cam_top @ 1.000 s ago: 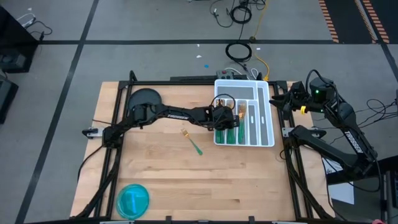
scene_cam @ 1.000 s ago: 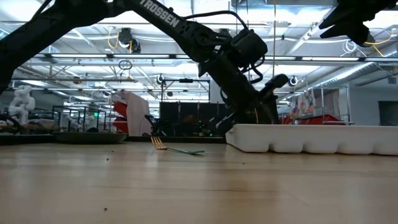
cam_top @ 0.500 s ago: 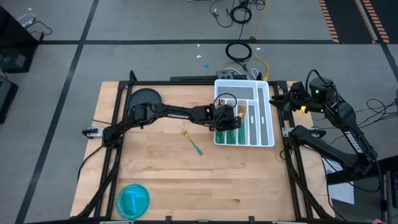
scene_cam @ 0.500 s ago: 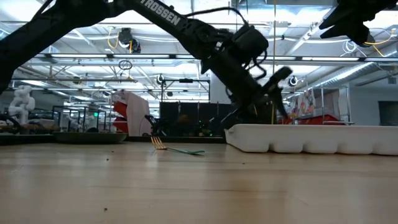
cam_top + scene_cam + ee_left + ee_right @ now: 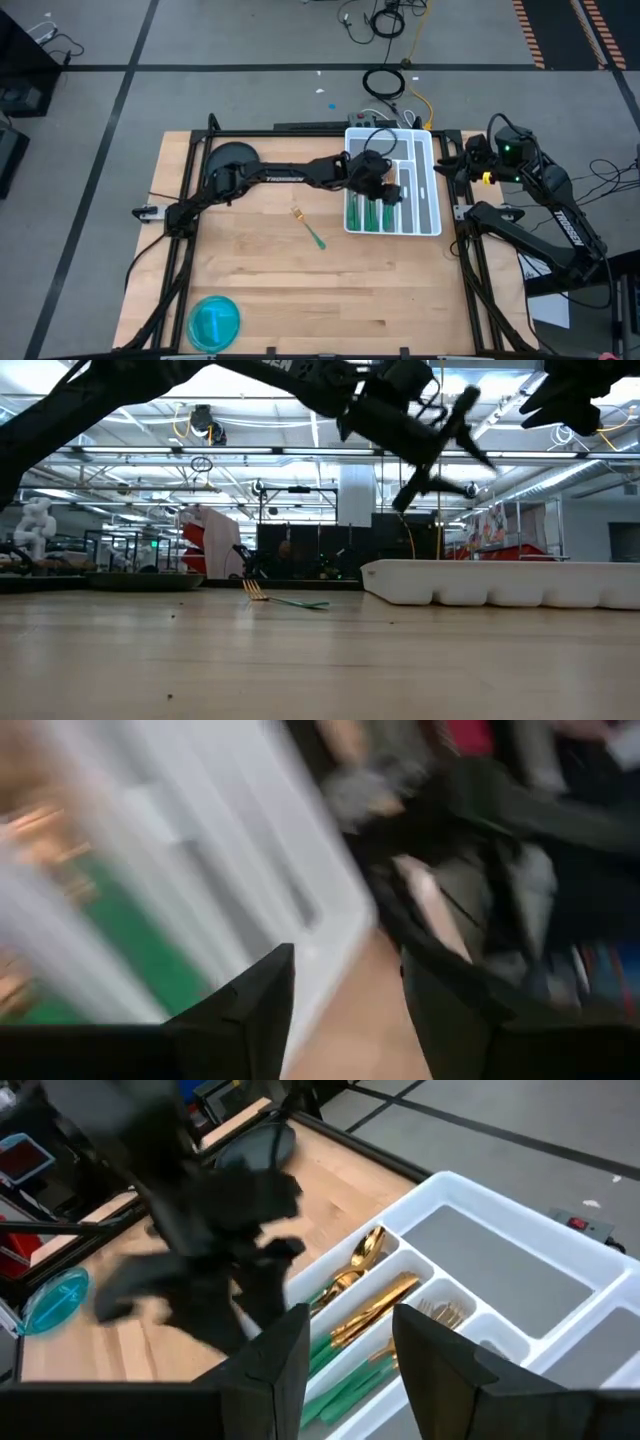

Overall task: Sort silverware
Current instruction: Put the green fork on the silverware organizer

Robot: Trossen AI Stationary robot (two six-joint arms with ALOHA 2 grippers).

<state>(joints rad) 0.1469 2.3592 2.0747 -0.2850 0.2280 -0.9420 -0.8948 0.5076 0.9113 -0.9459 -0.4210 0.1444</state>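
A white compartment tray (image 5: pixel 433 212) stands at the table's far right and holds several pieces of silverware (image 5: pixel 368 1302) with gold heads and green handles, lying in its compartments. One fork (image 5: pixel 311 229) lies flat on the bare wood left of the tray and also shows in the low view (image 5: pixel 272 597). My left gripper (image 5: pixel 392 190) hovers open over the tray, well above its rim (image 5: pixel 450 455), with nothing between its fingers (image 5: pixel 345 990). My right gripper (image 5: pixel 345 1350) waits open beyond the tray's right side (image 5: pixel 462 160), raised and holding nothing.
A dark round plate (image 5: pixel 232 158) sits at the far left of the table. A blue round dish (image 5: pixel 214 322) lies near the front left corner. Bare wood stretches between the fork and the front edge. Black frame rails run along the table's left and right sides.
My left gripper has risen from low inside the tray to well above its rim, shifting a little toward the table's right edge and rolling about its own axis as it rose. The fork on the table has stayed put.
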